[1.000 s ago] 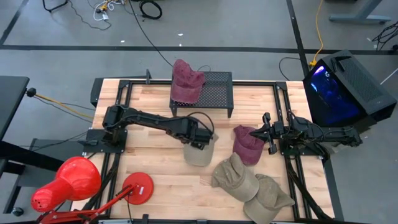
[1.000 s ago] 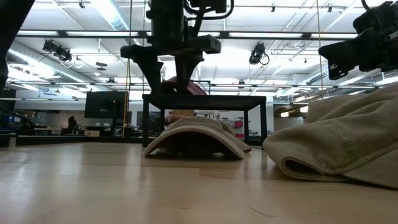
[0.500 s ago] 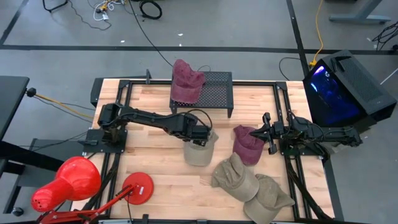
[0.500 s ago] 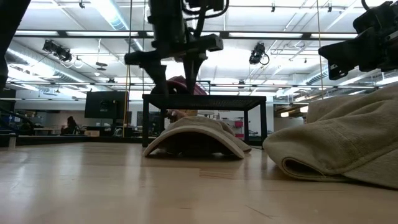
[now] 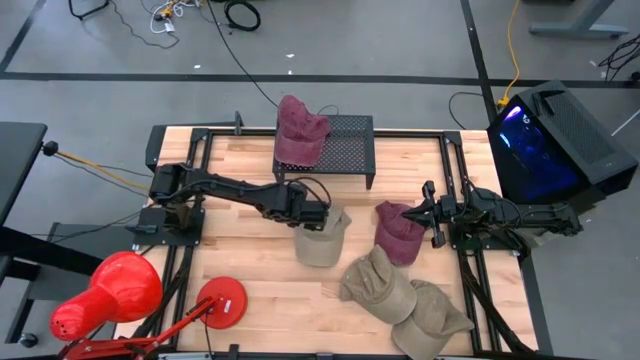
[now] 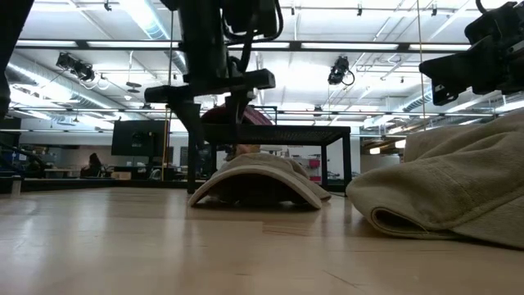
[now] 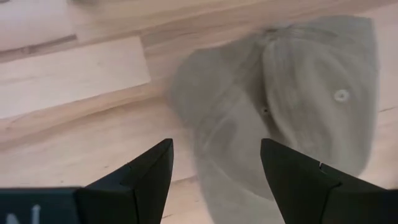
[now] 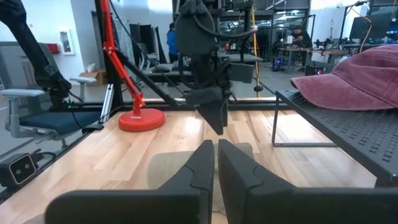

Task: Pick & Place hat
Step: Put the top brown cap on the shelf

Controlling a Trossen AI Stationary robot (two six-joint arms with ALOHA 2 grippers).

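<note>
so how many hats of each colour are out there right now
maroon hats: 2, one on the black mesh rack, one on the table
tan hats: 3, one under the left pincer, two near the front edge
total: 5

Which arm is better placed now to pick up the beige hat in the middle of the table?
Probably the left: its open gripper hangs just over the beige hat. The right gripper waits shut at the table's right side.
</note>
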